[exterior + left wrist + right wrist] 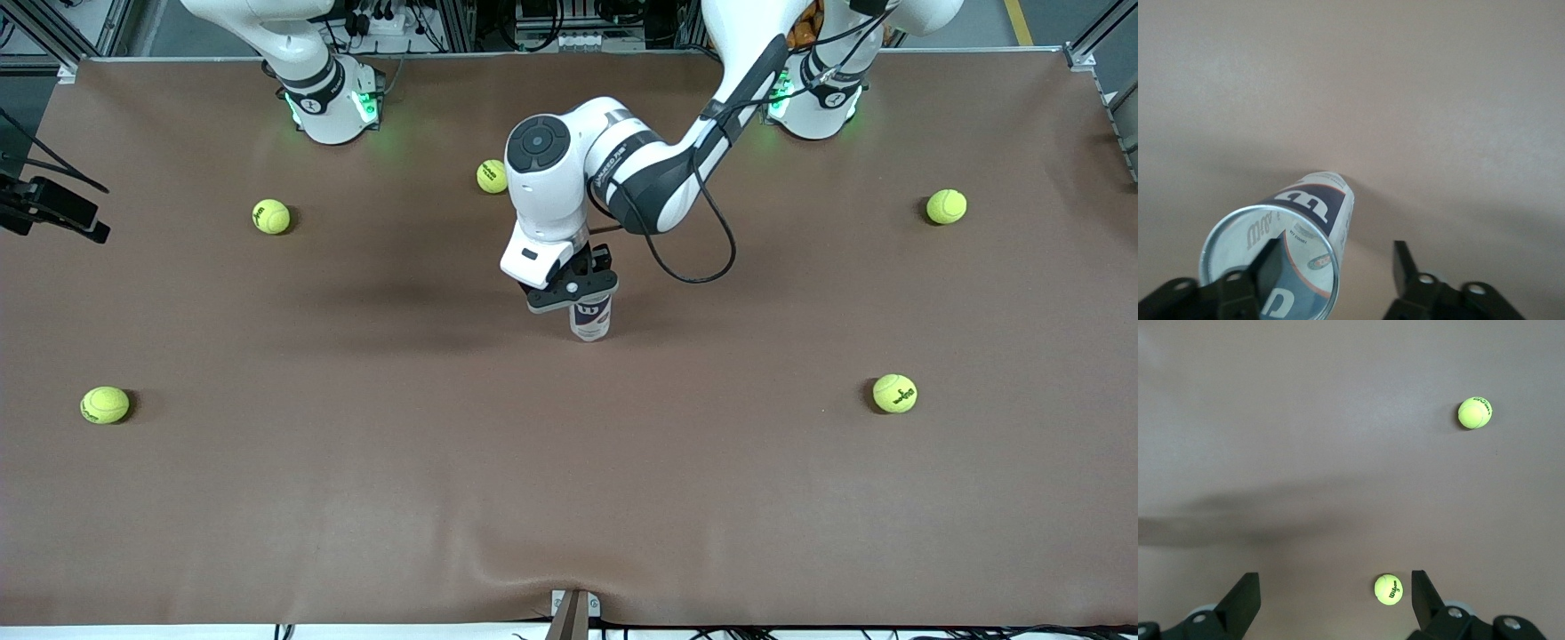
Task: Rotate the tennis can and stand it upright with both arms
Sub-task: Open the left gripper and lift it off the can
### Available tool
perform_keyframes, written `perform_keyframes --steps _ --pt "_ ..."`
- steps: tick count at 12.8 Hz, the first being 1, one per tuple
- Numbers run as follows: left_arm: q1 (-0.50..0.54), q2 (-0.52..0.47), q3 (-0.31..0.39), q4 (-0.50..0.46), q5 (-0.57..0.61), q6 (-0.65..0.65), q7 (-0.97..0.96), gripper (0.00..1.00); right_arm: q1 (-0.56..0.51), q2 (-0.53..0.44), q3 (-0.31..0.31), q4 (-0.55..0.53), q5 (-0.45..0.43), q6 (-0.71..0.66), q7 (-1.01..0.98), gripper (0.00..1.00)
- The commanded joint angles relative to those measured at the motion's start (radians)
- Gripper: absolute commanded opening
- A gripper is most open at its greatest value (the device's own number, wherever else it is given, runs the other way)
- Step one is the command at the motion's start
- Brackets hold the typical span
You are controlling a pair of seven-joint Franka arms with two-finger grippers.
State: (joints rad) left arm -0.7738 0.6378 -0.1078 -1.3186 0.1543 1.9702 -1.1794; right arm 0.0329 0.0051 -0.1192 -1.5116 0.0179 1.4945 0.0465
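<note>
The tennis can (pixel 591 318) stands upright on the brown table near its middle, clear with a white and dark-blue label. In the left wrist view the tennis can (pixel 1315 207) shows its silvery rim from above. My left gripper (pixel 576 286) hangs right over the can's top and is open. In the left wrist view my left gripper (pixel 1337 243) has one finger (pixel 1268 263) over the can's mouth and the other finger (pixel 1403 267) apart from the can's wall. My right gripper (pixel 1333 577) is open and empty, high above the table; the front view shows its fingers at the left edge.
Several yellow-green tennis balls lie scattered on the table, one (pixel 492 176) near the left arm's elbow, others (pixel 271 216) (pixel 894 393) toward the two ends. Two balls (pixel 1388 589) (pixel 1475 412) show below my right gripper. A black device (pixel 53 209) sticks in at the right arm's end.
</note>
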Motion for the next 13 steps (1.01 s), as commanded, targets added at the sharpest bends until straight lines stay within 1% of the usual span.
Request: perform_keyframes --steps 1,4,5,7,9,10,12,13 --pt "0.014 -0.053 0.003 0.005 -0.079 -0.016 0.0 1.0 -0.004 -0.007 0.006 -0.002 0.014 -0.003 0.009 1.0" --pt "0.077 -0.118 -0.003 0.013 -0.146 -0.016 0.01 1.0 -0.005 -0.008 0.004 -0.002 0.014 -0.005 0.009 1.0" --pt "0.085 -0.136 -0.003 0.013 -0.145 -0.016 0.012 1.0 -0.005 -0.008 0.004 -0.002 0.014 -0.005 0.009 1.0" --pt "0.096 -0.18 0.023 0.012 -0.131 -0.051 0.03 1.0 -0.005 -0.008 0.004 -0.001 0.014 -0.005 0.009 1.0" --pt "0.129 -0.225 0.046 0.012 -0.133 -0.073 0.093 1.0 -0.005 -0.008 0.004 -0.001 0.014 -0.005 0.009 1.0" --pt "0.163 -0.228 0.043 0.012 -0.133 -0.083 0.118 1.0 -0.004 -0.008 0.004 -0.001 0.014 -0.005 0.009 1.0" --pt "0.185 -0.231 0.048 0.012 -0.13 -0.085 0.121 1.0 -0.004 -0.008 0.006 -0.002 0.014 -0.005 0.007 1.0" --pt "0.212 -0.246 0.063 0.01 -0.131 -0.085 0.133 1.0 -0.004 -0.008 0.004 -0.002 0.014 -0.005 0.007 1.0"
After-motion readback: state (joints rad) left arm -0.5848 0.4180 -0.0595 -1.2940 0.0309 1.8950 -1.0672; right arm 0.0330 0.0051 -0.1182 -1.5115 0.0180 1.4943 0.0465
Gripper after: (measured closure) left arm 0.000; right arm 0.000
